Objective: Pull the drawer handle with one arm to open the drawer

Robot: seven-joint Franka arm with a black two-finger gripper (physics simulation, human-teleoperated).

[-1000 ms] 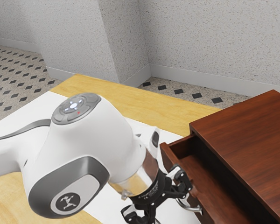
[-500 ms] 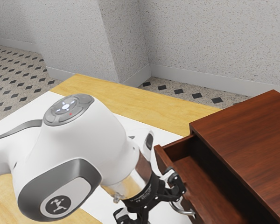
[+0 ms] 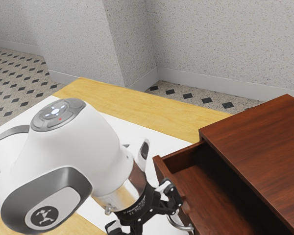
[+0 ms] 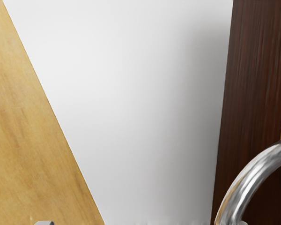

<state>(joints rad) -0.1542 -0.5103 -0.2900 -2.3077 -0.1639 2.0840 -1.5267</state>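
A dark wooden cabinet [image 3: 264, 142] stands at the exterior view's right. Its top drawer [image 3: 162, 166] is pulled partway out, and the inside is bare. A curved silver handle [image 3: 181, 226] sits on the drawer front. My black gripper [image 3: 173, 204] is at the drawer front, low in the exterior view, open, with one finger hooked in that handle. My big white arm comes in from the exterior view's left. In the wrist view, the handle [image 4: 253, 178] arcs close under my hand against the dark drawer front [image 4: 257, 70].
The cabinet rests on a white mat [image 3: 132, 132] laid over a light wooden table [image 3: 152, 107]. Mat [image 4: 140, 93] and table wood [image 4: 23, 140] lie below my hand. Speckled walls and a tiled floor lie beyond the table.
My arm has drawn back toward the exterior view's left, and the drawer has slid further out of the cabinet with the gripper on its handle.
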